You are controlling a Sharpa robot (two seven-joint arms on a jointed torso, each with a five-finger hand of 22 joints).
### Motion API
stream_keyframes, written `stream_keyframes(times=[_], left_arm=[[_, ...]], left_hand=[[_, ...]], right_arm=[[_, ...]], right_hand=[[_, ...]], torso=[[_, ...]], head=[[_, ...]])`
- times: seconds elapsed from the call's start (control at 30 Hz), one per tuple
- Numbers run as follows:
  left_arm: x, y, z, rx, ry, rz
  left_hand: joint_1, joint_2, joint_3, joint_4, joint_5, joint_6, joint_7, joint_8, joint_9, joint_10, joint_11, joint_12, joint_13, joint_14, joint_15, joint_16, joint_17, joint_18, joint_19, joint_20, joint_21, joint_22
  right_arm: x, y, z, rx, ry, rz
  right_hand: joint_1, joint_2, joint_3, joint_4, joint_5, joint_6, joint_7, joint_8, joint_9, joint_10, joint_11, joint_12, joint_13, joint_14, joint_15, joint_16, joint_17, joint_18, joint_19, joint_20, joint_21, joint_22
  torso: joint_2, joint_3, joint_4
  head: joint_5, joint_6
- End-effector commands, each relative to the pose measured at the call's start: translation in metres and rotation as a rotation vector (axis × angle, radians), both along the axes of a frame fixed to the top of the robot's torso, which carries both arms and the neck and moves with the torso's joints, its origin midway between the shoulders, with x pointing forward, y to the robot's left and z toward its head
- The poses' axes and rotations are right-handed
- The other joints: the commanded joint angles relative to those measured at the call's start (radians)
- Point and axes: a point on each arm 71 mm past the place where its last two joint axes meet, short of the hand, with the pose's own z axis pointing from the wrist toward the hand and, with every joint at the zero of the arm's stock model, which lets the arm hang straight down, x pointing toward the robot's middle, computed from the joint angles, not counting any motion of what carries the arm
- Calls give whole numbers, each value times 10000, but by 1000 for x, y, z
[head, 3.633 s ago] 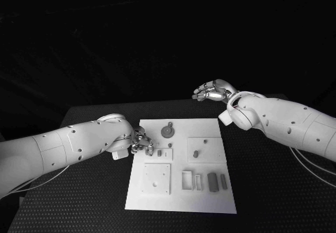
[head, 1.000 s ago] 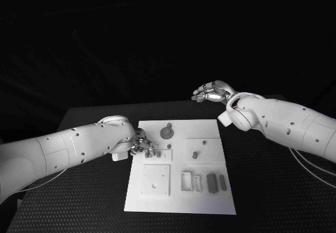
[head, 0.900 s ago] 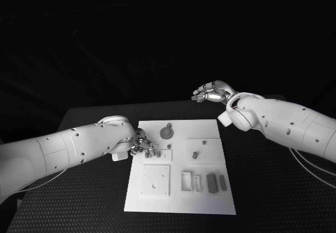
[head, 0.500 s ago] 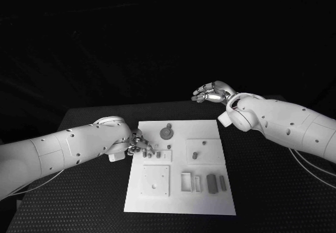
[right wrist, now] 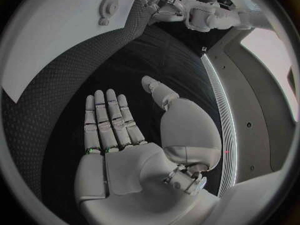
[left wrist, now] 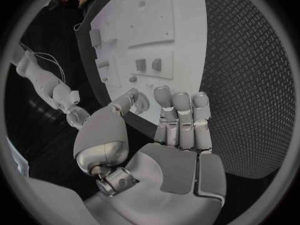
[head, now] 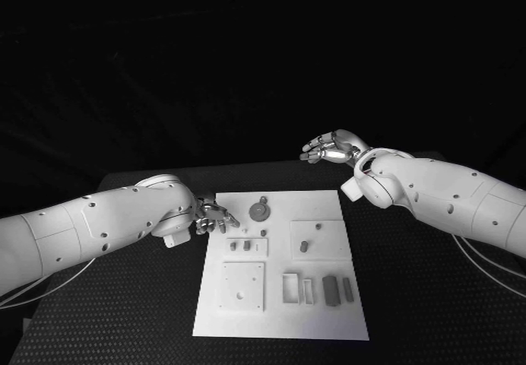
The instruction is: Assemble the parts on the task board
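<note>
- Left hand (head: 213, 220) hovers empty, fingers apart, at the task board's (head: 280, 319) far-left edge.
- Right hand (head: 333, 146) hangs open beyond the board's long axis.

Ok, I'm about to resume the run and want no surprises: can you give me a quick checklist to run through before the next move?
1. Left hand holds nothing, fingers apart: ok.
2. Right hand holds nothing, raised beyond the table's far edge: ok.
3. White rectangular task board lies flat on the black table: ok.
4. Round grey gear-shaped part on the board, clear of the left hand: ok.
5. Two small grey parts in the small oblong plate near the left hand seated fully: cannot tell.
</note>
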Motion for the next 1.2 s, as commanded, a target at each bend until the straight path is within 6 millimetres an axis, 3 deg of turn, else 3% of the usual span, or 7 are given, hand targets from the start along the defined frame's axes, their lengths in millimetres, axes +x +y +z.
stream_keyframes(times=[0.03,0.2,0.3,0.4,0.53,0.97,1.2], left_arm=[[3,-9,12,-2234,-1082,178],[6,-21,26,-3575,-3514,-789],[3,-26,27,-3422,-4774,-1773],[-3,-32,25,-3127,-5933,-2821],[-9,-41,20,-2887,-6709,-3929],[-19,-60,-9,-2202,-7038,-5443],[-22,-70,-22,-2217,-6686,-5589]], left_hand=[[154,51,-16,-111,-17,-231,136,-4,-8,-741,191,-633,-293,-672,251,-573,-295,-277,-562,-1023,-444,-140],[1664,643,144,-1380,34,-582,500,-37,-90,-1962,669,-2462,-1204,-1984,1351,-2328,-1189,-569,-1959,10,-1817,-670],[3109,1386,352,-2261,979,-475,503,-264,-342,-2017,929,-3773,-1996,-2155,1863,-3234,-1585,-448,-2258,534,-2332,-859],[3734,1380,277,-2539,898,-282,577,-548,-561,-1831,1164,-4640,-2529,-1937,1871,-3386,-1569,-372,-2118,573,-2394,-823],[4085,915,4,-2603,69,-244,583,-859,-735,-1722,1390,-5765,-3090,-1517,1656,-3131,-1316,-334,-1774,401,-2280,-677],[4504,1003,-442,-2715,90,37,562,-1265,-1060,-1332,1487,-7515,-3717,-813,1393,-2644,-916,-296,-1136,100,-2124,-430],[4551,1061,-430,-2740,157,103,622,-1346,-1162,-1088,1463,-7782,-3822,-636,1373,-2624,-877,-255,-1012,87,-2114,-386]], right_arm=[[0,0,0,31,-26,54],[0,-1,0,24,-34,33],[0,-1,0,27,-32,48],[-1,-1,0,28,-30,56],[0,-2,0,18,-22,35],[1,1,0,37,-19,70],[1,4,0,49,-17,116]], right_hand=[[30,-82,16,55,41,-60,63,25,-13,-2,67,-55,-7,-53,2,63,-16,-37,-68,15,-42,11],[37,-75,21,57,41,-59,59,28,-13,-1,65,-57,-6,-54,2,65,-19,-37,-67,14,-44,16],[55,-41,26,56,-7,-9,-38,67,-6,26,14,-55,2,-61,-12,75,-31,-43,-64,13,-60,44],[60,-29,27,55,-21,2,-56,76,-6,30,10,-58,2,-61,-12,78,-34,-43,-63,11,-65,53],[64,-21,27,52,-26,9,-68,81,-6,32,7,-59,3,-61,-13,81,-36,-43,-61,10,-68,59],[47,-30,12,58,-18,-11,-41,74,-16,35,34,-68,2,-59,-10,92,-44,-43,-54,7,-78,79],[50,-28,11,56,-6,-17,-31,73,-20,35,40,-72,2,-60,-9,94,-47,-43,-53,6,-83,85]], torso=[[2,-5,15],[7,5,0],[14,4,-7],[17,4,-5],[6,11,-26],[20,17,-35],[27,9,-35]], head=[[-61,70],[-73,184],[-81,252],[-90,255],[-93,331],[-165,392],[-220,379]])
